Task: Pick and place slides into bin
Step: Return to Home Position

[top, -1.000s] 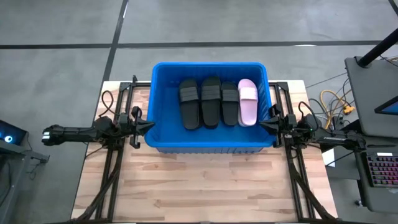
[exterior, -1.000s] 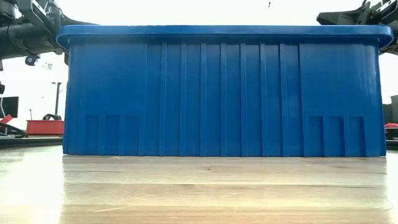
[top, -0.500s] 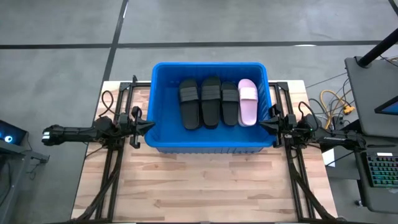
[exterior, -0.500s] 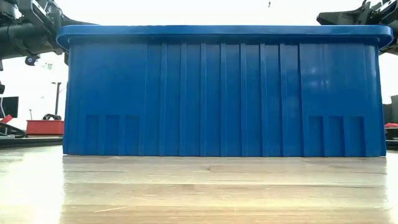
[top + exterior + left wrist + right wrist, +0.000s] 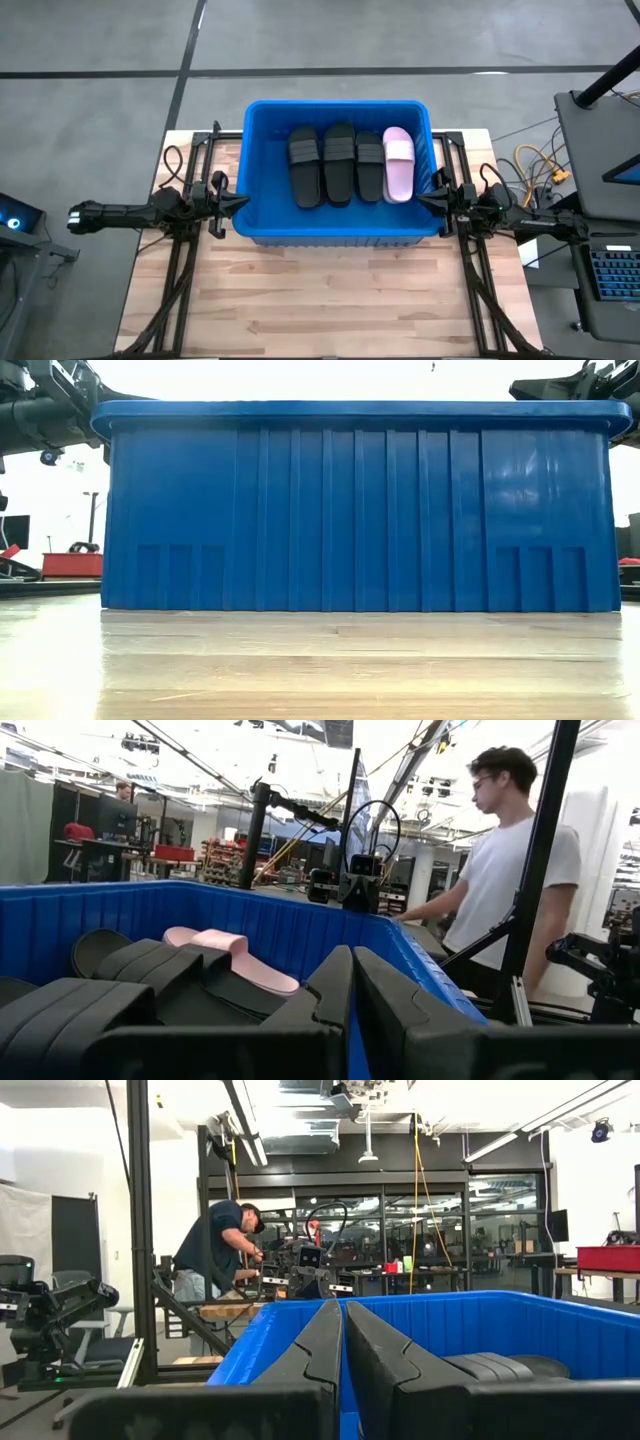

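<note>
Wood planks of the table (image 5: 330,300) lay bare along the near edge, and behind them stood the blue bin (image 5: 350,510), its long ribbed wall facing the low camera. The left gripper (image 5: 238,203) hung just beside the bin's left end wall at rim height, pointing inward, its two dark fingers pressed together on nothing. The right gripper (image 5: 422,200) mirrored it at the right end wall, its claw likewise closed and empty. Inside the bin the slides lay side by side in a row toward the far wall, lengthwise from near to far: three black slides (image 5: 338,165) showed on top, and one pink slide (image 5: 398,163) sat at the right end of the row, touching its black neighbour. Whether more lay beneath them could not be told from above. Beyond the table, in the room, a person in a white T-shirt (image 5: 505,870) stood reaching toward equipment, and farther off another person in a dark top (image 5: 215,1250) bent over a bench.
</note>
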